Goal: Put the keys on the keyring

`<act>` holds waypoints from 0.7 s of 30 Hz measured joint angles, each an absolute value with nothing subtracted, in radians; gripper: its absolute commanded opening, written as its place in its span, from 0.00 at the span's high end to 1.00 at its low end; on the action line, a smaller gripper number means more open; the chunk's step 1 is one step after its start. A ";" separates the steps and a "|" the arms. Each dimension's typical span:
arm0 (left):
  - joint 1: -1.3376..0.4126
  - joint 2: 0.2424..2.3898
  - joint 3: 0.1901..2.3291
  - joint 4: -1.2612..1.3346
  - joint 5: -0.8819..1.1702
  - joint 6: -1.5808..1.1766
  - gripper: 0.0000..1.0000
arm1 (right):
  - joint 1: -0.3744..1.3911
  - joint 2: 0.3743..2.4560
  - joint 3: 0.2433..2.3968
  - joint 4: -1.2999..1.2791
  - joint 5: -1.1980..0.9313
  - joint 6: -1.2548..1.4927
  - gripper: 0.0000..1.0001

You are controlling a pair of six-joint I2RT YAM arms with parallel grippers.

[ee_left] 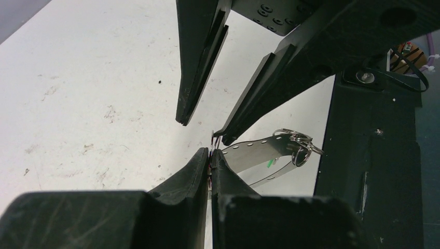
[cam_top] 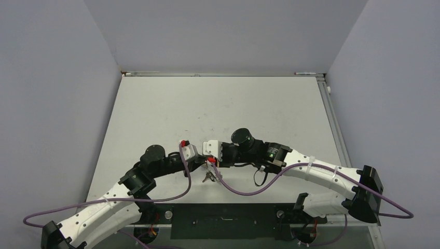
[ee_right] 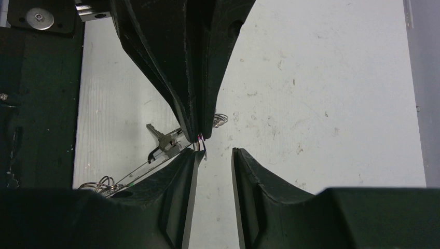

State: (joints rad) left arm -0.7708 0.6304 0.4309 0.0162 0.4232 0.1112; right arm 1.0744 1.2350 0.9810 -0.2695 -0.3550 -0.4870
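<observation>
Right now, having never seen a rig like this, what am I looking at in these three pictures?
Two robot arms are bolted at the near edge of a white table. One picture looks down from above. The other two come from a camera on each wrist. The left gripper is shut, pinching what looks like the thin wire keyring. The right gripper faces it tip to tip, fingers apart, holding nothing. A key sits beside the wire; whether it is threaded on, I cannot tell.

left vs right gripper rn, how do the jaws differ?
The left gripper has its jaws pressed shut on a thin ring; the right gripper has its jaws parted with a clear gap. The left gripper reaches in from the left of the top view, the right gripper from the right. Both are black, tip to tip well above the table.
</observation>
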 measured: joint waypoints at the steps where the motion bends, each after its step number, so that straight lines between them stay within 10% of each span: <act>1: -0.771 0.636 0.437 0.010 0.421 0.109 1.00 | 1.074 1.235 0.981 -0.270 -0.351 -0.487 0.66; 21: -0.771 0.683 0.478 -0.035 0.390 0.091 1.00 | 1.081 1.254 0.981 -0.258 -0.308 -0.493 0.65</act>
State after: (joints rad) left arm -0.7708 0.6834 0.4782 -0.0349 0.3897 0.0906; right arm 1.0805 1.2545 0.9806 -0.2581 -0.3080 -0.4927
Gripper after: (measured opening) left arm 0.007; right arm 0.324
